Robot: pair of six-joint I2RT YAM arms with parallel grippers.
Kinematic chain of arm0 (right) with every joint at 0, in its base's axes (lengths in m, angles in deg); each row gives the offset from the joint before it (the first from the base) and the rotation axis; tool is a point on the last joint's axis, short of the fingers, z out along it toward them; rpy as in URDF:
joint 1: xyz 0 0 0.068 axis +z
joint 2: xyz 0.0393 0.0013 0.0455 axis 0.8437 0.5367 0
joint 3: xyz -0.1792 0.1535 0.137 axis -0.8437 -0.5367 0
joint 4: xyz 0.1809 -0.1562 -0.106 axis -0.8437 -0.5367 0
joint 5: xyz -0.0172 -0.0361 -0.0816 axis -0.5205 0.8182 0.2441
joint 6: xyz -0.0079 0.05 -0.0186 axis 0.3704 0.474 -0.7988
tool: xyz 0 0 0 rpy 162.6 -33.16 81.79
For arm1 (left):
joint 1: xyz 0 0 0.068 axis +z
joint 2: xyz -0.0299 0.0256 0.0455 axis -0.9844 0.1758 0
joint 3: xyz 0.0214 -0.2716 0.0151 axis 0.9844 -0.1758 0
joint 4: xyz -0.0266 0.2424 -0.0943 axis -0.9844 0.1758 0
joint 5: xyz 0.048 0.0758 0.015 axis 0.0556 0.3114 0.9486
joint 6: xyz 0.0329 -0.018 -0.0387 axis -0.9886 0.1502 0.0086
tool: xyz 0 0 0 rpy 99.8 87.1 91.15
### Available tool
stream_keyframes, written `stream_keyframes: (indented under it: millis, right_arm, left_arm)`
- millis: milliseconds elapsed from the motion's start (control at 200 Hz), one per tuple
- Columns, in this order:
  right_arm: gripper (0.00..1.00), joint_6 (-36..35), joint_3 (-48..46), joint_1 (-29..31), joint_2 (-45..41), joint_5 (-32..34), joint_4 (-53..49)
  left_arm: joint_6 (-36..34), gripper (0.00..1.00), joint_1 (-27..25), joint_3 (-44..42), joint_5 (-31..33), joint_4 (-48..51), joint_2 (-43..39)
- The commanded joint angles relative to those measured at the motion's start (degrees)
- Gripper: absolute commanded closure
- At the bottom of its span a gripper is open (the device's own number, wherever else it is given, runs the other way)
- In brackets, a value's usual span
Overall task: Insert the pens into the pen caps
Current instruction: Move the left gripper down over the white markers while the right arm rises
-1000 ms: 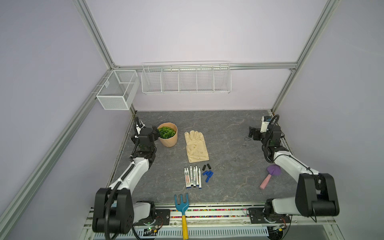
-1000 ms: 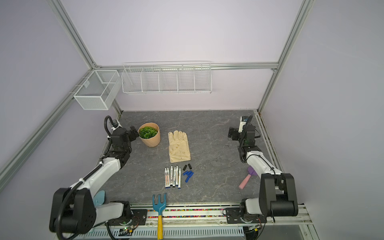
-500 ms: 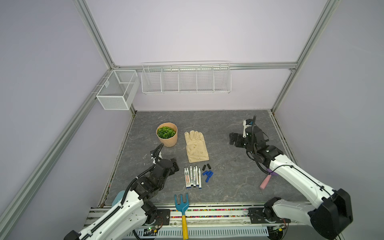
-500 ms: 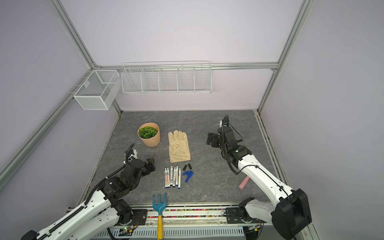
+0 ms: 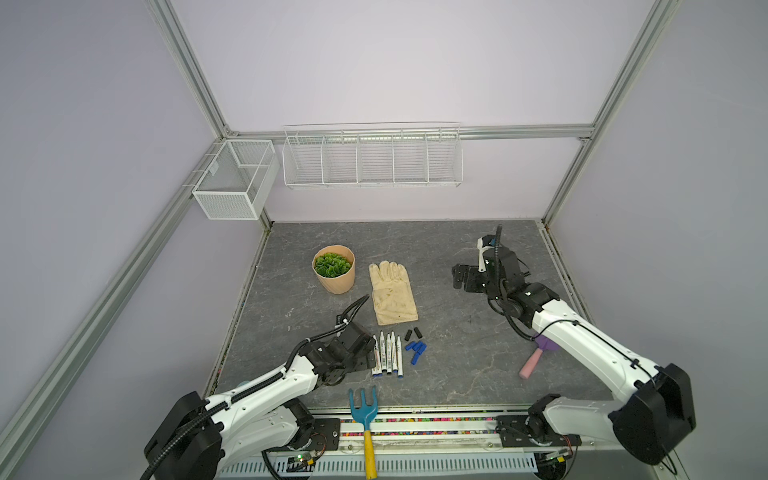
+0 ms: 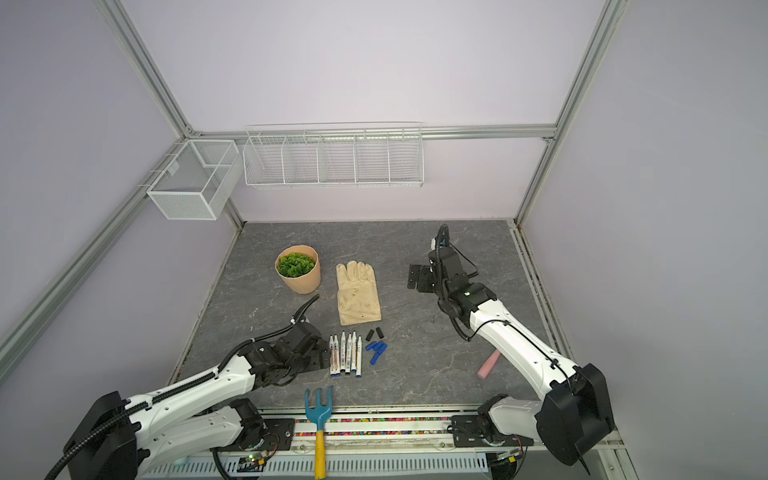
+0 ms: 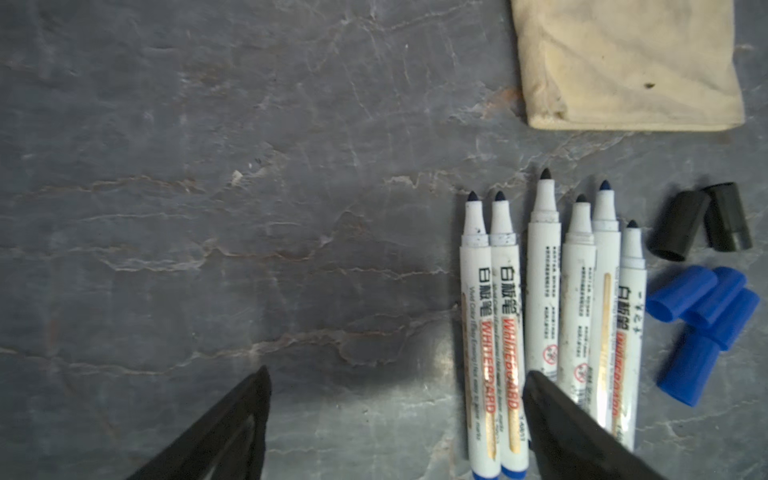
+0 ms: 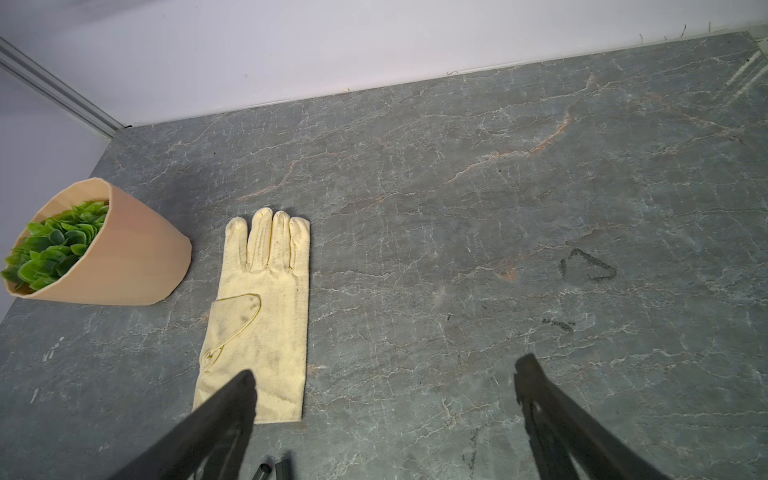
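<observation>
A: What is the left end effector doing?

B: It is low beside the pens, jaws wide apart with nothing between them. One finger overlaps the middle of the row; I can't tell whether it touches. The right end effector is also spread and empty, over by the glove and well apart from the pens.

A: How should it take a pen?

B: I'd single out the outermost one, since the six lie in a tight row with their tips bare. Close across the barrel, not the tip, and lift straight so the neighbours don't roll. The blue caps and black caps lie just beside the row.

A: And around them?

B: A grey veined surface carries a potted plant and a pink-handled trowel, with a blue hand fork at its front edge. Wire baskets hang on a lilac wall.
</observation>
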Motion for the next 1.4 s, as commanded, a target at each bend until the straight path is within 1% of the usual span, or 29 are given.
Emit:
stream_keyframes:
  millis: [0, 135, 360, 535, 915, 970, 1120, 1394]
  right_arm:
    - [0.0, -1.3, 1.3, 0.2, 0.7, -0.5, -1.0]
    - [0.0, -2.3, 1.7, 0.2, 0.7, 0.0, -1.5]
    - [0.0, -2.8, 1.9, 0.1, 0.7, -0.1, -1.6]
    - [0.0, -3.1, 2.1, 0.1, 0.6, 0.2, -1.9]
    - [0.0, -3.3, 2.0, 0.2, 0.6, 0.5, -2.2]
    - [0.0, -3.3, 2.0, 0.1, 0.5, 0.5, -2.3]
    - [0.0, -3.4, 1.9, 0.2, 0.5, 0.7, -2.3]
    - [0.0, -3.2, 1.9, 0.2, 0.6, 0.8, -2.4]
  left_arm:
    - [-0.3, 0.08, -0.3, 2.3, -2.2, 0.4, 1.7]
    - [-0.1, 0.1, -0.4, 3.4, -3.0, 0.5, 4.5]
    - [2.1, 0.16, -0.4, 3.6, -0.4, 1.6, 5.6]
    - [1.7, 0.18, -0.4, 4.0, -1.5, 0.3, 7.9]
    - [1.8, 0.25, -0.4, 4.7, -0.9, 0.8, 10.5]
    - [2.0, 0.28, -0.4, 4.7, -0.7, 1.4, 10.6]
    - [2.4, 0.31, -0.4, 4.4, -0.2, 2.9, 10.6]
    - [2.6, 0.44, -0.4, 4.1, -0.6, 2.9, 12.3]
